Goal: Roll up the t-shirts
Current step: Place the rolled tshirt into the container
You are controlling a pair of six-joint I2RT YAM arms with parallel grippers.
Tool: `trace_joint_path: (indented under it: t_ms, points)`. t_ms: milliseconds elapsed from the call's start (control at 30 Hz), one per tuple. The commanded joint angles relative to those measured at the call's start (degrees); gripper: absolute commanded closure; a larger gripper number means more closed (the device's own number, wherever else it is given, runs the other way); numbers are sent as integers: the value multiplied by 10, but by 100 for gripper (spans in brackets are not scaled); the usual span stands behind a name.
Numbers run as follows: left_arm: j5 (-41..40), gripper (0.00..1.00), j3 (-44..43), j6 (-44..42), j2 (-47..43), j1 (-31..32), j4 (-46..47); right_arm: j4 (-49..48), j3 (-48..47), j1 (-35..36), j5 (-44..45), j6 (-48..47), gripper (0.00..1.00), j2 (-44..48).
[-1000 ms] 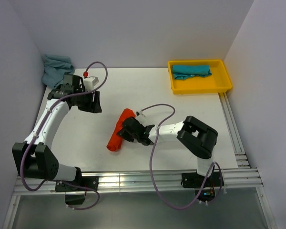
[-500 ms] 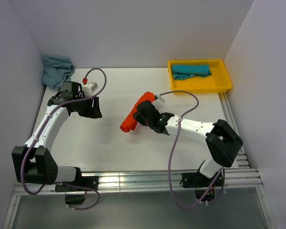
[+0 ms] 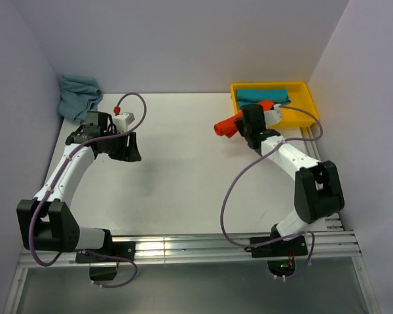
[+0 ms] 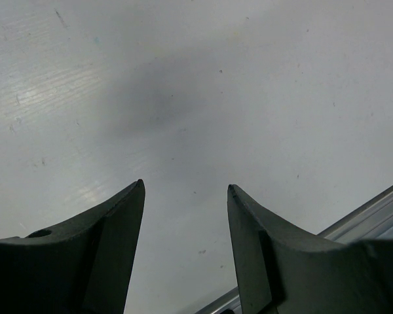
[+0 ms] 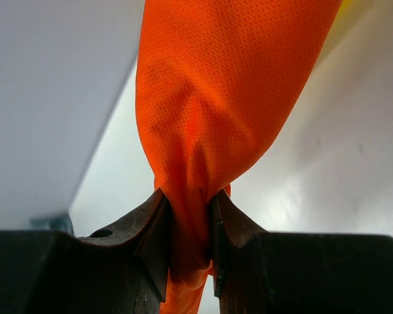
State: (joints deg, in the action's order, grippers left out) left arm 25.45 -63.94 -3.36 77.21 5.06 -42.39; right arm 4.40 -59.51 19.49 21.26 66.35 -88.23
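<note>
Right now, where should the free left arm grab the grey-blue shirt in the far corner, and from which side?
Pinch a raised fold on the near right edge of the grey-blue t-shirt, coming from above on that open side. It lies crumpled in the corner of two walls, so its far and left sides are blocked. The left gripper has open jaws.

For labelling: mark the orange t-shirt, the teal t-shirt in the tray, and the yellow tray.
orange t-shirt point(image 5: 216, 98), right wrist view, mid cloth
teal t-shirt point(image 3: 255, 95), top view, left half
yellow tray point(image 3: 275, 84), top view, far rim
</note>
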Motion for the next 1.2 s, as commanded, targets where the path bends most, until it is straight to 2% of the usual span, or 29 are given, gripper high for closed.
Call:
trace_joint_path:
  t_ms: [0,133,300,467,633,933,1167]
  points:
    - [17,41,7,5,5,-4,22,-84,-61,-64,-19,-3,100,-48]
    - [17,41,7,4,19,-5,23,-98,-150,-126,-27,18,100,-153]
    - [10,41,7,2,26,-6,22,-109,-233,-159,-33,60,100,-254]
    - [15,41,6,-1,28,-6,20,-99,-343,-175,-48,79,100,-361]
    - [17,41,4,-2,34,-6,15,-30,-457,-180,-62,95,100,-440]
    - [18,41,2,-2,42,-7,16,25,-458,-190,-79,113,100,-465]
    - [21,41,1,-3,45,-7,13,18,-420,-222,-91,109,100,-448]
